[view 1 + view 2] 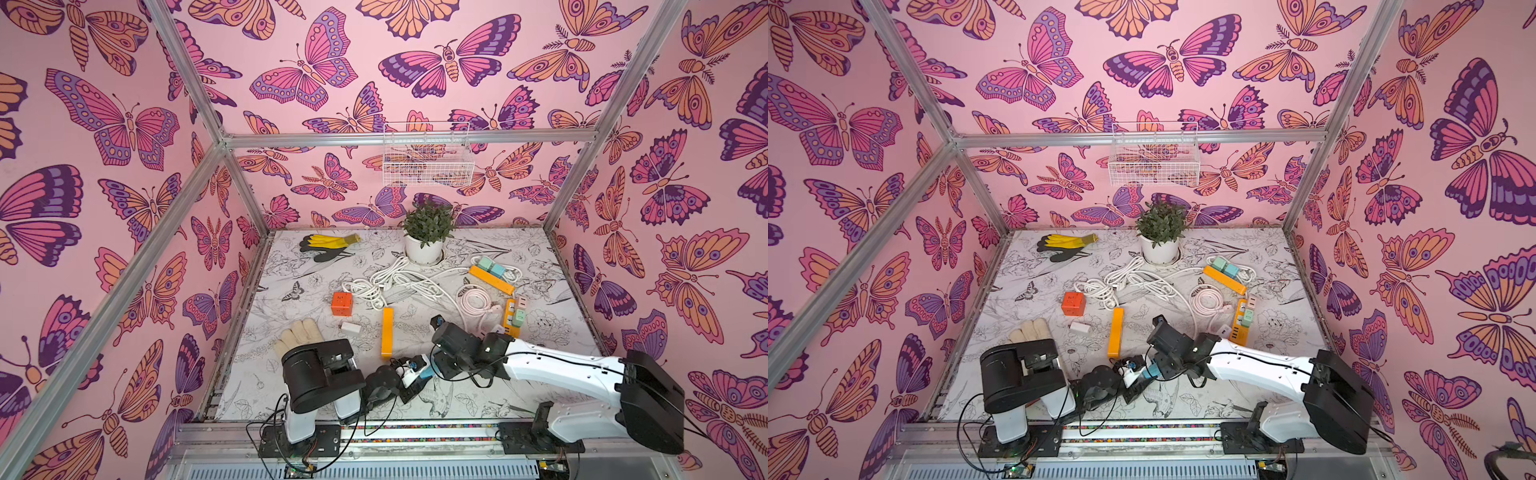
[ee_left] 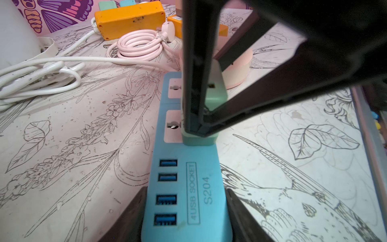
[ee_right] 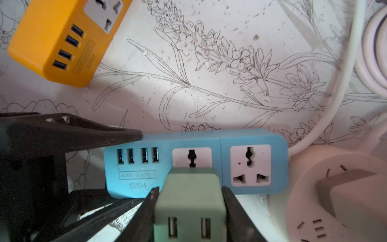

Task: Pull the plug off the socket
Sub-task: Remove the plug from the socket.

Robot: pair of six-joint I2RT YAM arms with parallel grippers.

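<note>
Near the left edge of the desk (image 1: pixel 266 386) a cream glove (image 1: pixel 301 334) lies just behind the left arm's base, with bare desk between it and a small white charger (image 1: pixel 350 328). Further right an orange strip (image 1: pixel 387 332) lies lengthwise. Its USB end points to the front and stands clear of the blue socket strip (image 2: pixel 186 188), with a band of bare desk between them. The blue socket strip lies flat in the middle of the desk near the front rail (image 1: pixel 415 428), between the two arms. The left gripper (image 2: pixel 185 189) is narrowed onto its USB end, one finger against each long side. On the next socket along, the pale green plug (image 3: pixel 191 209) stands upright, its base seated on the strip's face. The right gripper (image 3: pixel 190 189) reaches down and clasps the plug, its fingers (image 3: pixel 232 211) pressed to two opposite sides. The socket beyond the plug shows its holes uncovered. Just past the strip's far end sits a round pink socket (image 3: pixel 335 199), almost touching it, and a white cable (image 3: pixel 339 83) curves away from that end. Further right, a coiled pink cable (image 1: pixel 478 301) and a second orange strip (image 1: pixel 512 320) carrying adapters crowd the space near the desk's right edge. In front of them the desk lies bare up to the rail.
</note>
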